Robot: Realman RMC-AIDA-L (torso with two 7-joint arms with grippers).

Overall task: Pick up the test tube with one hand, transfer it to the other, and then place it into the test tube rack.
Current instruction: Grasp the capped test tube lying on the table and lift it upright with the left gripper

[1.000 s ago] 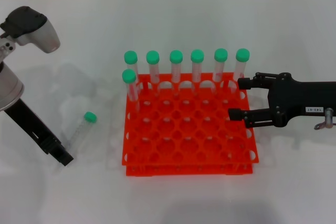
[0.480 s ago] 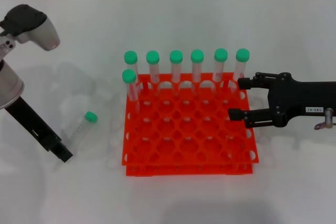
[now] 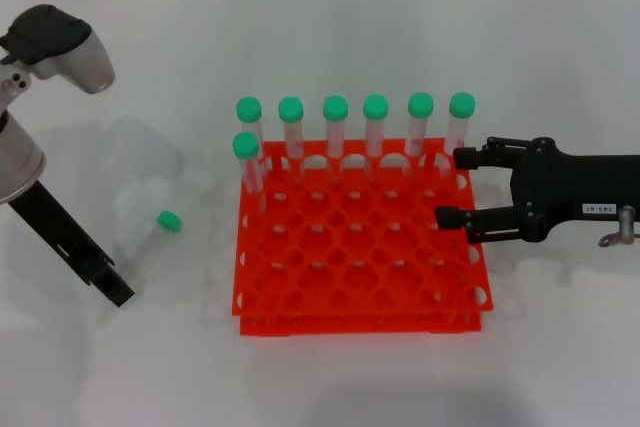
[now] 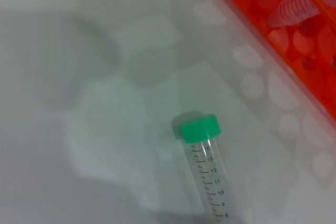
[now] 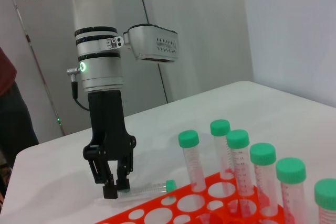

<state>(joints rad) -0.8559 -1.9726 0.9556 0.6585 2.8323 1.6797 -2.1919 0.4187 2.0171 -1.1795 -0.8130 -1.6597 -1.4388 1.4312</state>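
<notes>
The test tube (image 3: pixel 155 239) lies on the white table left of the test tube rack (image 3: pixel 360 322), green cap pointing toward the rack. My left gripper (image 3: pixel 118 292), on the green-lit wrist, reaches down to the tube's bottom end. In the right wrist view the left gripper (image 5: pixel 116 187) stands closed around the end of the test tube (image 5: pixel 147 188). The left wrist view shows the test tube (image 4: pixel 207 171) low over the table, beside the rack (image 4: pixel 320 77). My right gripper (image 3: pixel 453 187), with the white label, hovers open over the rack's right edge.
Several green-capped tubes (image 3: pixel 335 127) stand upright in the rack's back row, and one more (image 3: pixel 246 157) stands in the second row at the left. The same tubes (image 5: pixel 262 171) fill the near part of the right wrist view.
My left gripper and the tube have shifted together slightly to the left. The right arm has not moved.
</notes>
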